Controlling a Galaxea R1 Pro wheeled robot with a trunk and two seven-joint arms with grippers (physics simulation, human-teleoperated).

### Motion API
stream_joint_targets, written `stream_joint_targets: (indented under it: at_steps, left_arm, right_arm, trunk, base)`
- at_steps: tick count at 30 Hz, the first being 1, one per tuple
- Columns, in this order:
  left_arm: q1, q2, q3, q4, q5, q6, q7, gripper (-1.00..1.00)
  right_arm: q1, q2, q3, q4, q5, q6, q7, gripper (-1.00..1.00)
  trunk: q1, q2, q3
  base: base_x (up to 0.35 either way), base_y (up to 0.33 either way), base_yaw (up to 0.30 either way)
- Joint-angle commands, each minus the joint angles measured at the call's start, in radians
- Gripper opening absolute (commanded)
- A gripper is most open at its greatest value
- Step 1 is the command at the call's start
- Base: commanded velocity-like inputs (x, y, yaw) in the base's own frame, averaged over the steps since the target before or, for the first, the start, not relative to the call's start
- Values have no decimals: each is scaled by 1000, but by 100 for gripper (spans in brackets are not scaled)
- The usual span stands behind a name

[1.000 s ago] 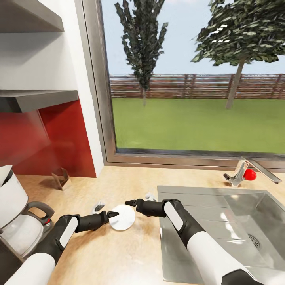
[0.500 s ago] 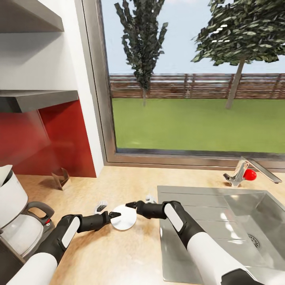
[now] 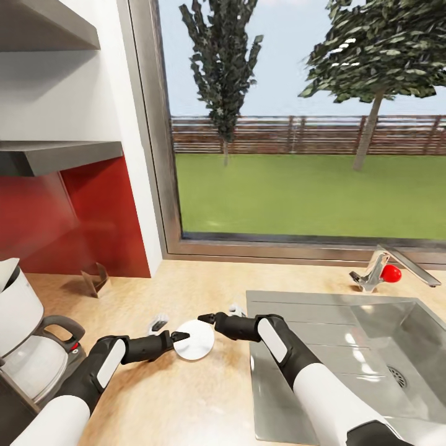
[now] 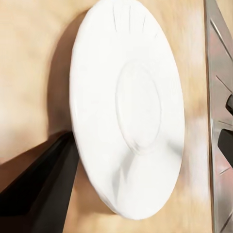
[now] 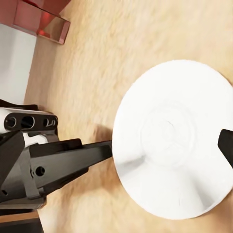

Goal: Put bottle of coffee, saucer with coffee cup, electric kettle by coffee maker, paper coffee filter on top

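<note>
The white saucer lies on the light-wood kitchen countertop, just left of the sink, and looks slightly tipped up in the left wrist view. My left gripper is open, with one dark fingertip against the saucer's left rim. My right gripper is open too, its dark fingertip at the saucer's far right edge. The coffee maker, with its white basket and glass carafe, stands at the left edge of the head view.
A steel sink with a faucet and a red knob lies to the right. A small brown holder stands by the red wall. Grey shelves hang above on the left, and a large window is behind.
My left gripper has crept slightly to the right, and the saucer has shifted a little right with it. The right gripper has barely moved.
</note>
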Motion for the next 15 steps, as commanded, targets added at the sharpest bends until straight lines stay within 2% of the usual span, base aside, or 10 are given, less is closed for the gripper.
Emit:
stream_joint_targets:
  at_steps: [1,15]
  left_arm:
    - [-1,-1,2,0,-7,5,-3,100]
    - [-1,-25,1,0,-9,4,0,100]
  right_arm:
    - [-1,0,0,0,0,3,1,100]
    - [-1,0,-1,2,1,-1,-1,100]
  trunk:
    - [1,-2,-2]
    - [1,-2,-2]
  base:
    - [0,0,0]
    - [0,0,0]
